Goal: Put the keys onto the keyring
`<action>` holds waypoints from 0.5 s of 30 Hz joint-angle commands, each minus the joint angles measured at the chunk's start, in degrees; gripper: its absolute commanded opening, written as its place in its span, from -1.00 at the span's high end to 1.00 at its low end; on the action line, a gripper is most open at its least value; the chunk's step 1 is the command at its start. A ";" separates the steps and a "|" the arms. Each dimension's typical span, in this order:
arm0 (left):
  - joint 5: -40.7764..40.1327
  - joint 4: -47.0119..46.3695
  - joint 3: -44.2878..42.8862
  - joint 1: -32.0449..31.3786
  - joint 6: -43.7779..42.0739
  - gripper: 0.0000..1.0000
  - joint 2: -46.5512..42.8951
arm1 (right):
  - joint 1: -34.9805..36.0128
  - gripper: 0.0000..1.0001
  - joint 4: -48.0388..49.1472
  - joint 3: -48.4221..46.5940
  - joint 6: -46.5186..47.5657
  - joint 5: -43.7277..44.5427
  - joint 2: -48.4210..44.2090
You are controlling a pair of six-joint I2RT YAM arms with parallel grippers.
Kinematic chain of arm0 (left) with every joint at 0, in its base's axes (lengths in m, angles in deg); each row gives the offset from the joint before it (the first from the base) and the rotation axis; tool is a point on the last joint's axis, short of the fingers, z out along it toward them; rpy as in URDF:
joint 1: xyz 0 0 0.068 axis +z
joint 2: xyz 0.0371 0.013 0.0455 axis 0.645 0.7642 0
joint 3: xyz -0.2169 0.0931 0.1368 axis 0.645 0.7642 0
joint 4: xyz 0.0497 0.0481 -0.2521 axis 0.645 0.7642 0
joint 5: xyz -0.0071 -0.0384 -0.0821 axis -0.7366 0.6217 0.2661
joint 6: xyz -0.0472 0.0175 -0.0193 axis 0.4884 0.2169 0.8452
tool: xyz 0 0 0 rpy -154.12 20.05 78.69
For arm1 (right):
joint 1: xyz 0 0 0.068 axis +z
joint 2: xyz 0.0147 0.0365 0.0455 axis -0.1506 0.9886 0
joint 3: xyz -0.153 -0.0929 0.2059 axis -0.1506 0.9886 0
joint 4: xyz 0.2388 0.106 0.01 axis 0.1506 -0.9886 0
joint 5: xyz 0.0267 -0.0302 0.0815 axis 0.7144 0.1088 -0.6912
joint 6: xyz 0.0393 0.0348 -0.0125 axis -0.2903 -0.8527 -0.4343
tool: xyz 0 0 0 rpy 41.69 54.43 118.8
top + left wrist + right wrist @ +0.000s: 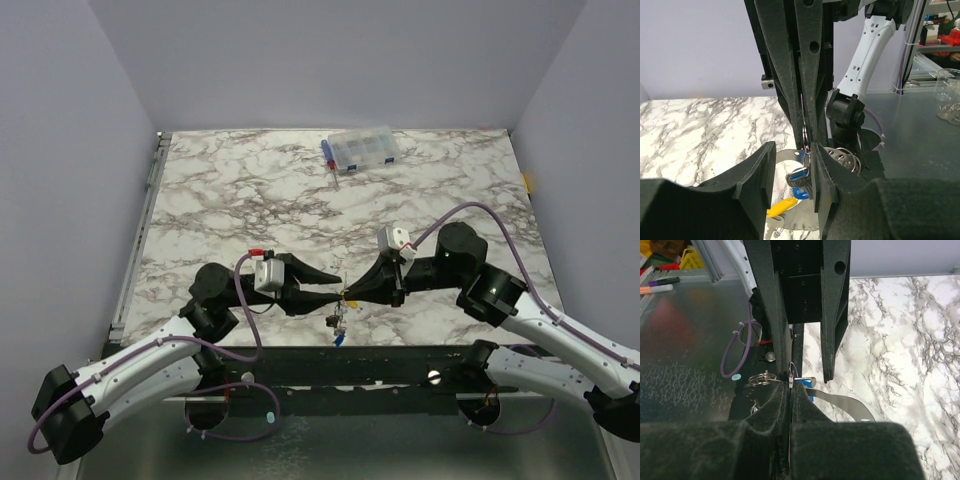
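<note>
My left gripper (792, 150) and my right gripper (789, 391) meet tip to tip over the near edge of the marble table (230, 190). My right fingers are pressed together on the thin wire of the keyring (804, 136), which shows just past their tips. My left jaws stand apart, and the keyring sits in the gap between them, closer to the right-hand finger. A blue key (798, 176) shows in that same gap; I cannot tell whether it hangs against that finger or clear of it. A yellow key (782, 207) hangs beyond my left fingertips. The clear compartment box (360, 149) sits well beyond both grippers.
</note>
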 commanded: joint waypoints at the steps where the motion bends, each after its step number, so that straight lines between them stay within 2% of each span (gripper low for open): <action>1: 1.67 -0.52 -0.40 0.23 1.28 0.21 1.06 | -0.12 0.99 2.49 -2.66 -0.14 -2.77 0.40; 3: 1.76 -0.52 -0.40 0.28 1.33 0.27 1.17 | -0.13 0.99 2.51 -2.82 -0.14 -3.37 0.70; 6: 2.07 -0.60 -0.60 0.23 1.60 0.54 1.54 | -0.14 0.99 2.66 -2.87 -0.30 -4.30 1.04; 9: 2.62 -0.60 -0.75 0.19 1.89 0.73 2.15 | -0.16 0.99 3.95 -2.66 -0.89 -5.94 1.29; 11: 2.95 -0.69 -1.03 0.16 2.23 1.00 2.65 | -0.10 0.99 5.10 -2.13 -1.77 -7.69 1.67; 15: 0.84 -0.69 -1.30 0.22 3.16 1.00 2.41 | -0.07 0.96 7.59 -1.20 -2.48 -7.30 1.63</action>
